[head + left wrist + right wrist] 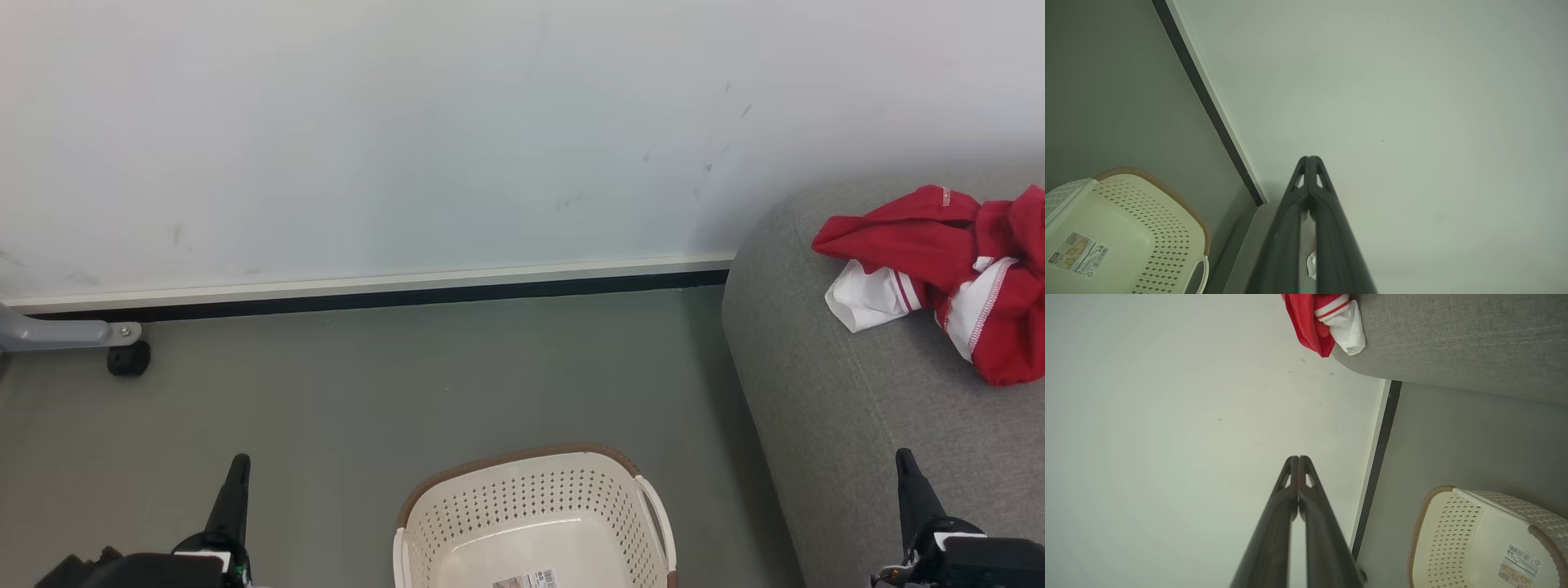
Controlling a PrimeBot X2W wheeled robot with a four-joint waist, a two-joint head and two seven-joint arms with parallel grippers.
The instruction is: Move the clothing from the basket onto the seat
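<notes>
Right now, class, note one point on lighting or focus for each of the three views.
Head view: soft, even light; the clothing is sharp. Left wrist view: the wall darkens toward the corners. Right wrist view: same dimming; the sofa looks crisp.

You have one label to check: a pale sticker point(1519, 563) on the inside floor of the basket point(1447, 522), toward 4 o'clock in the right wrist view and at 6 o'clock in the head view. It carries a barcode point(1518, 551), a small triangle mark point(1536, 562) and fine print, all too small to read.
</notes>
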